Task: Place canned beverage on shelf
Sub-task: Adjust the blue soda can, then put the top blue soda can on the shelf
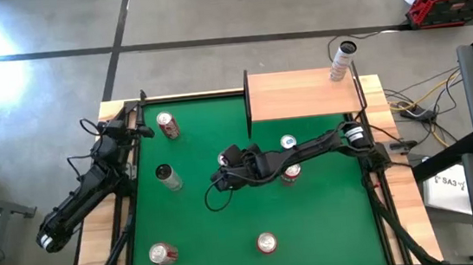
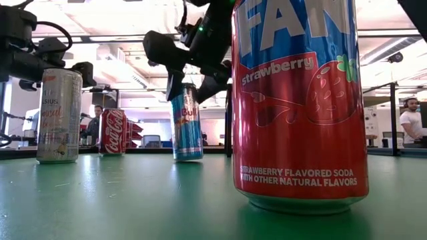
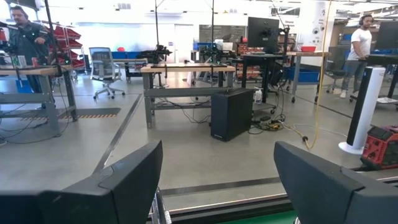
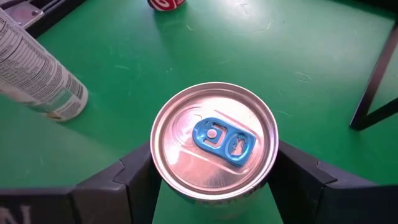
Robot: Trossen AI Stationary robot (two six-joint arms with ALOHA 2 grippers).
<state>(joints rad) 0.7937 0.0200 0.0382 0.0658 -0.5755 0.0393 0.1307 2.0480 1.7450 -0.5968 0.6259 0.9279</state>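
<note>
A slim blue and silver can with a blue tab (image 4: 214, 143) stands on its base on the green table near the middle (image 2: 187, 123). My right gripper (image 4: 214, 177) reaches down over it (image 2: 192, 83) and is shut on its top; in the high view the gripper (image 1: 220, 164) hides the can. The shelf (image 1: 302, 93), a tan board on a thin dark frame, stands at the far edge right of centre, with one can (image 1: 343, 60) on its far right corner. My left gripper (image 3: 217, 180) is open and empty at the far left corner (image 1: 136, 129). My right gripper pinches the blue can just below its top rim (image 4: 155, 171) between its two fingers, one on each side. The fingers come from above, pointing down. The can is about upright, with its base on the table (image 2: 189, 157).
Other cans are on the table: a tall silver one (image 1: 168, 176), a red cola can (image 1: 167, 124), two under my right arm (image 1: 288, 142) (image 1: 290, 175), and two near the front (image 1: 163, 254) (image 1: 267, 243). The shelf's dark leg (image 4: 373, 74) stands near the gripper.
</note>
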